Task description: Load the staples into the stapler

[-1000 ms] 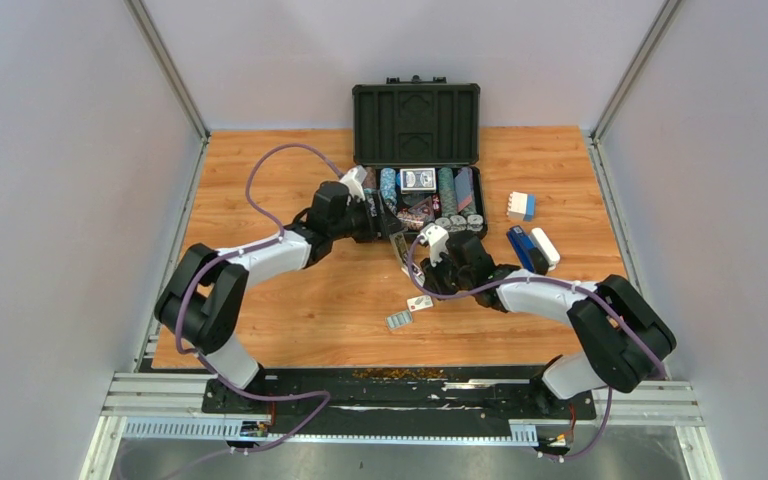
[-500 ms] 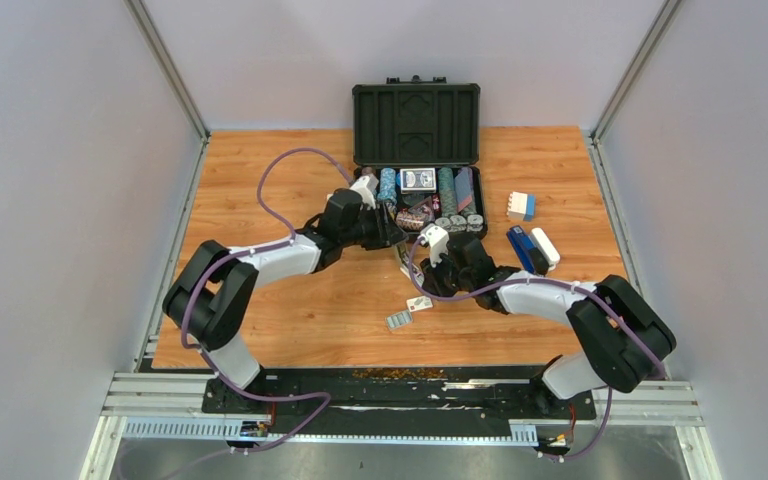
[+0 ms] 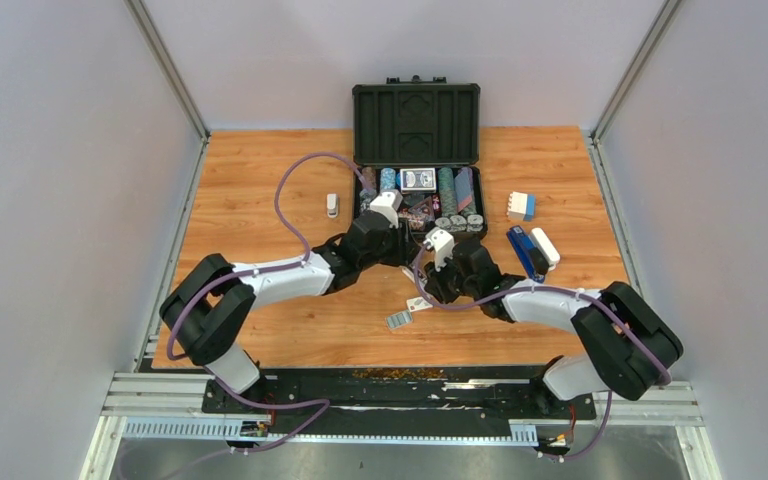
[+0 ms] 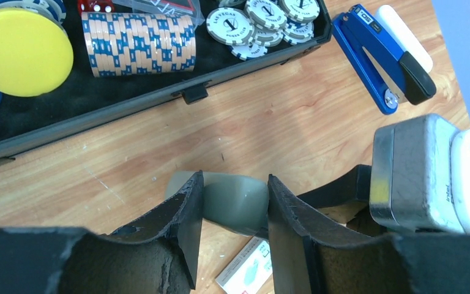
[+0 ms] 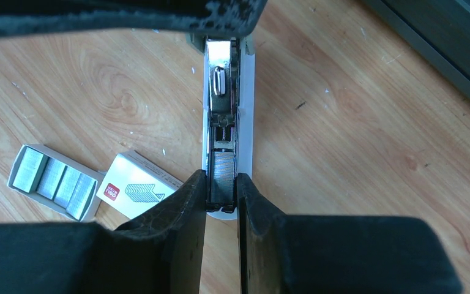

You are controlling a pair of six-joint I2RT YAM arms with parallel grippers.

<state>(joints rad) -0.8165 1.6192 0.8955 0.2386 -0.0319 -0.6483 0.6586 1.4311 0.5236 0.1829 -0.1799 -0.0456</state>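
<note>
Right gripper clamps the open stapler by its rail; left gripper is open around its grey top. The staples lie at its eight o'clock. Closing it askew could jam the strip.

"Las Vegas" on white chips (in blk case), staple sleeve logo unreadable

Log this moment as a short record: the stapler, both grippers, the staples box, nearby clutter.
stapler: open, channel exposed
left gripper: open around its grey-olive end
right gripper: shut on its channel
silvery strip: ribbed, lying in the channel by the right fingers
staples tray: on the table, strips inside, beside its sleeve
clutter: dark blue stapler; open chip case
</note>
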